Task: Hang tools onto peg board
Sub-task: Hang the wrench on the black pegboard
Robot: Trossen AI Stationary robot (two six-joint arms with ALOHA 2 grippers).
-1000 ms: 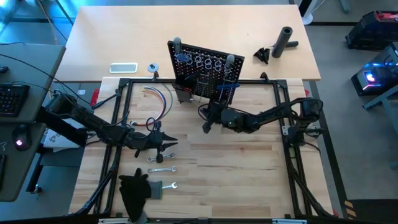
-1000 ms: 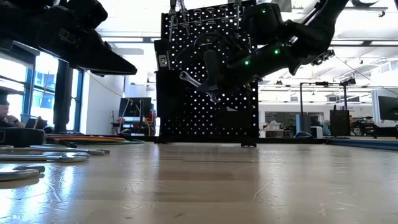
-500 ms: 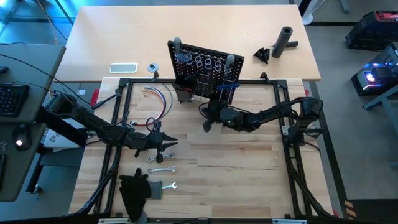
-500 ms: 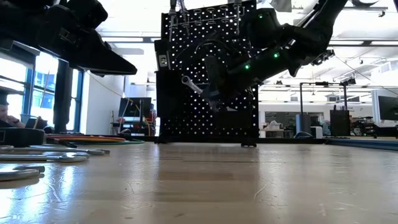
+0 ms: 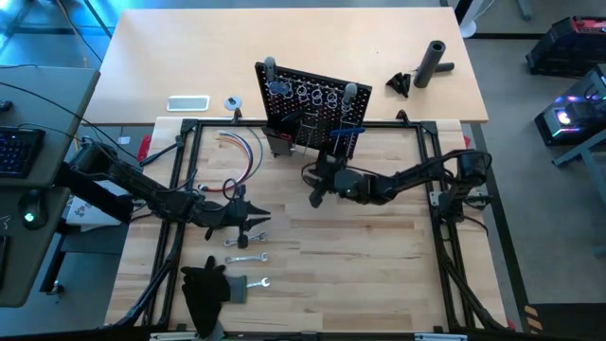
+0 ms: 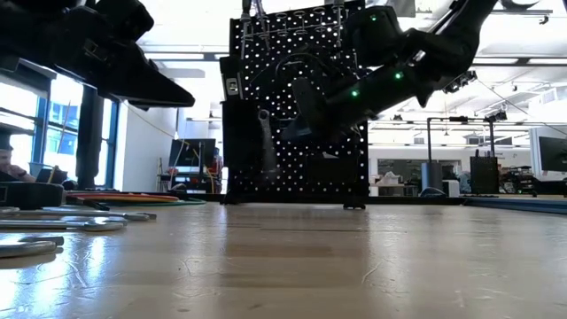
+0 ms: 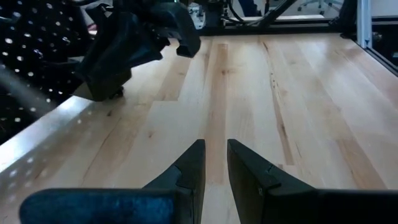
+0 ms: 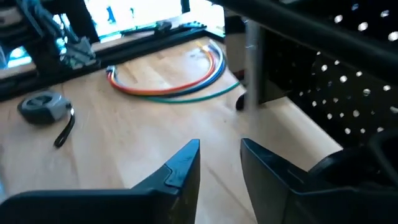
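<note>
One peg board (image 5: 308,112). Three wrenches (image 5: 248,258) lying loose on the desk (image 5: 379,284). One wrench (image 6: 264,146) upright before the board. One tape measure (image 8: 42,106). One wire bundle (image 5: 244,152). One black cylinder (image 5: 433,62). Two arms.

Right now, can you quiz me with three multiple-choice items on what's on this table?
1. Where is the tape measure?
A. on the table, left of the peg board
B. hung on the peg board
C. in the right gripper

2. What colour is the peg board?
A. red
B. black
C. white

3. How is the right gripper?
A. open and empty
B. shut on a wrench
C. shut on wires

Answers:
1 A: the tape measure lies left of the peg board in the high view.
2 B: its holed panel is black.
3 A: the right gripper shows bare table between its parted fingers.
</note>
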